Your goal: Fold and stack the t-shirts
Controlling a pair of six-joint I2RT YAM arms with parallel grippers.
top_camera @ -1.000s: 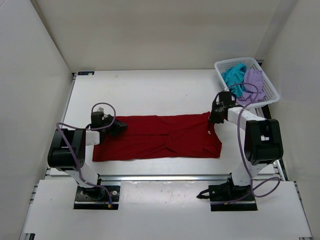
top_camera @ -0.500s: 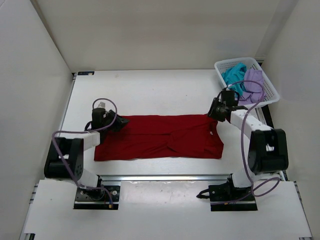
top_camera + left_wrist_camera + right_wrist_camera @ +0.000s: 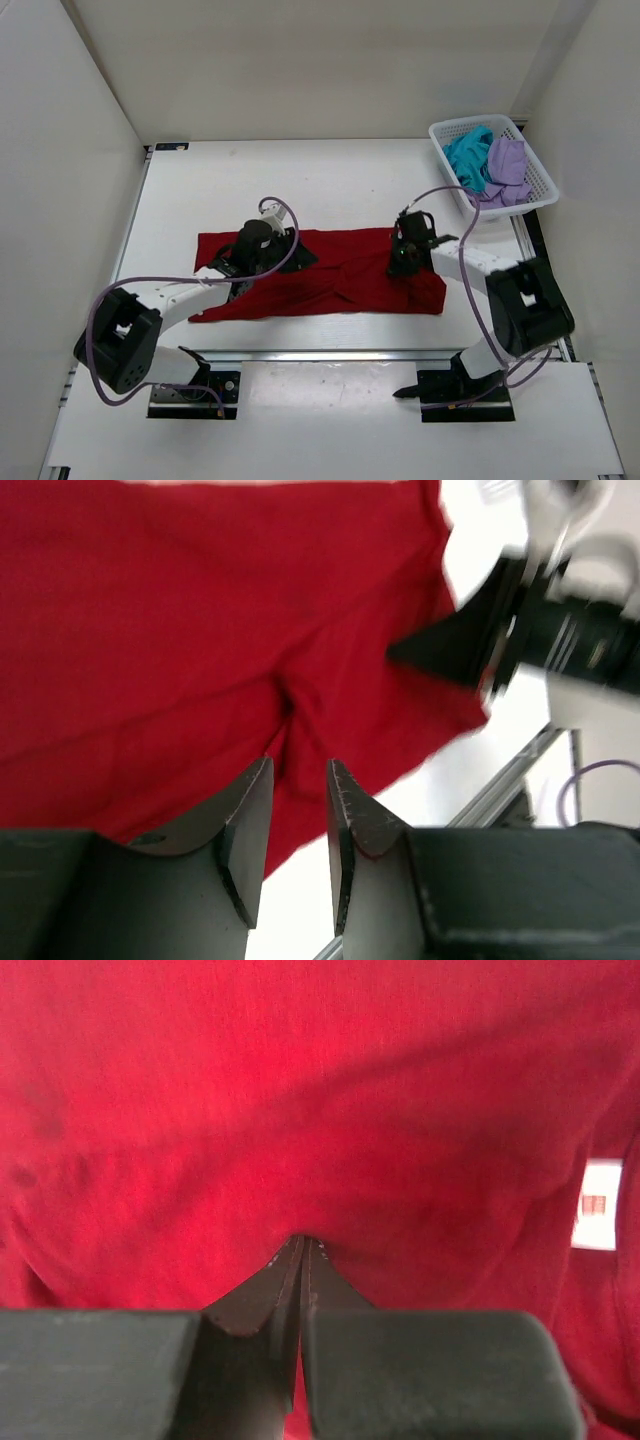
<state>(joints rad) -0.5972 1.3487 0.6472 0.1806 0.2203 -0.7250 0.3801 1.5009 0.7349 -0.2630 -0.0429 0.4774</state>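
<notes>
The dark red t-shirt (image 3: 340, 280) lies spread across the middle of the table, rumpled at its centre. My left gripper (image 3: 300, 258) hovers over the shirt's middle with its jaws apart and nothing between them (image 3: 298, 765). My right gripper (image 3: 398, 265) is down on the shirt's right part; in the right wrist view its jaws (image 3: 303, 1240) are shut with their tips pinched into the red fabric (image 3: 300, 1110). The teal t-shirt (image 3: 465, 152) and the lavender t-shirt (image 3: 508, 160) lie bunched in the basket.
The white mesh basket (image 3: 540, 165) stands at the table's back right corner. White walls enclose the table on three sides. A metal rail (image 3: 330, 353) runs along the near edge. A white label (image 3: 598, 1203) shows on the shirt.
Both arms have swung inward from the shirt's ends, the left one to its middle. The right gripper opened and shut again on the fabric. The shirt's left end now lies flatter and wider.
</notes>
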